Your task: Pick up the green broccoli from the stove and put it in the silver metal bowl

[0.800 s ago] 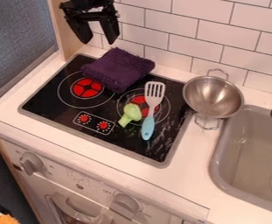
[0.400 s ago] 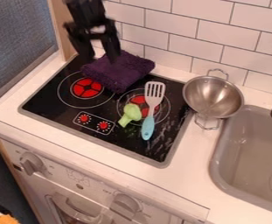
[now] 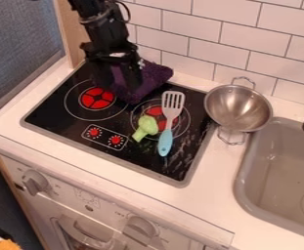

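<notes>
Upper left: your hand (image 3: 120, 86), spread, passes over the purple cloth (image 3: 155, 76), apparently towards the green toy vegetable; next calls for moving on, still open.

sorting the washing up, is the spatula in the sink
No, the spatula lies on the black stovetop, with its handle beside the green toy vegetable.

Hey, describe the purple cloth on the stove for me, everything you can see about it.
The purple cloth is dark, looks soft and fuzzy like towelling, and seems folded into a thick, rumpled pad. It lies at the back of the black cooktop, just behind the left burner. The end effector is over its left part, fingers apart with purple showing between them; whether they touch it, I can't tell.
</notes>
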{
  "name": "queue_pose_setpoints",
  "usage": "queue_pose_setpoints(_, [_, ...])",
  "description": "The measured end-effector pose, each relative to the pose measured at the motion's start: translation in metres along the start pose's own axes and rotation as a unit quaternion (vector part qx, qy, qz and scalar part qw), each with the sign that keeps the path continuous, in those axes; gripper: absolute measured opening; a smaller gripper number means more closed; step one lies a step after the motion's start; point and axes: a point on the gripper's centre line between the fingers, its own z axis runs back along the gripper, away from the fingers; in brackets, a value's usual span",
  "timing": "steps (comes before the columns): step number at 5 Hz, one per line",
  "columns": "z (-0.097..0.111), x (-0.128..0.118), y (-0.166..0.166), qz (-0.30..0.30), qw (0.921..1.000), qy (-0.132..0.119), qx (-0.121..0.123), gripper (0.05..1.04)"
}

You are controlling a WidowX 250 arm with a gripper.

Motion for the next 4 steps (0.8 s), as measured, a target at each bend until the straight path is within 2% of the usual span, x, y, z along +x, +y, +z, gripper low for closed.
queue_pose_setpoints(1, [-0.016, -0.01, -0.016, -0.028, 0.9995, 0.007, -0.016, 0.999])
queue_pose_setpoints(3, [-0.042, -0.017, -0.041, -0.096, 0.9946, 0.04, 0.007, 0.999])
queue_pose_setpoints(4, [-0.052, -0.022, -0.045, -0.108, 0.9925, 0.055, 0.014, 0.931])
